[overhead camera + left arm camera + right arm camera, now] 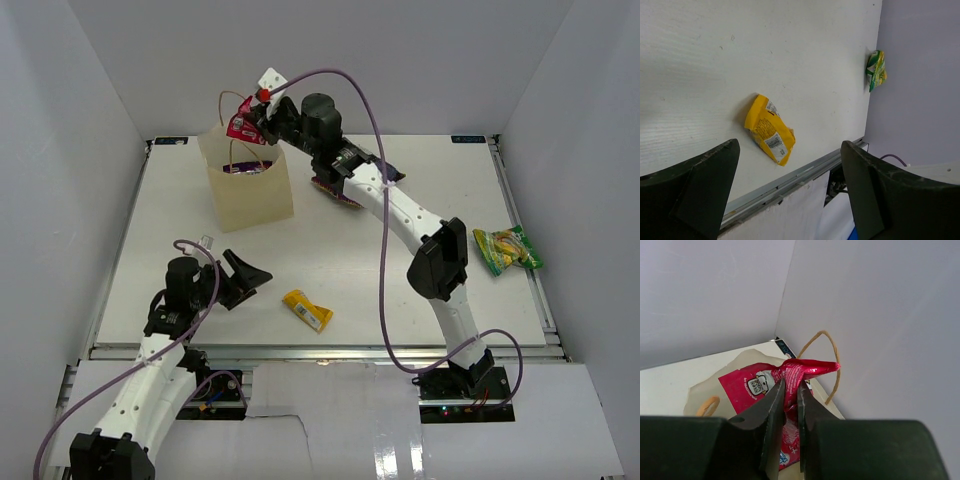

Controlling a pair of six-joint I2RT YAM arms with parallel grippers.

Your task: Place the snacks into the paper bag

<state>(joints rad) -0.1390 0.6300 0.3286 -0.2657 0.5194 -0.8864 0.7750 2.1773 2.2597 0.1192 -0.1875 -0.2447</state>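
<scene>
The cream paper bag [250,195] stands upright at the back left, its brown handles up. My right gripper [252,125] is shut on the red-pink pouch [240,127] and holds it over the bag's open mouth; in the right wrist view the pouch [747,385] is pinched between my fingertips [790,390] above the bag [702,390]. The yellow bar [307,310] lies near the front edge, also in the left wrist view [769,129]. The green-yellow packet [508,248] lies at the right edge. A dark purple bar [335,193] lies under the right arm. My left gripper [245,277] is open and empty.
White walls close in the table on three sides. The metal front rail [790,180] runs just past the yellow bar. The green-yellow packet also shows far off in the left wrist view [875,70]. A purple cable [375,130] loops over the right arm.
</scene>
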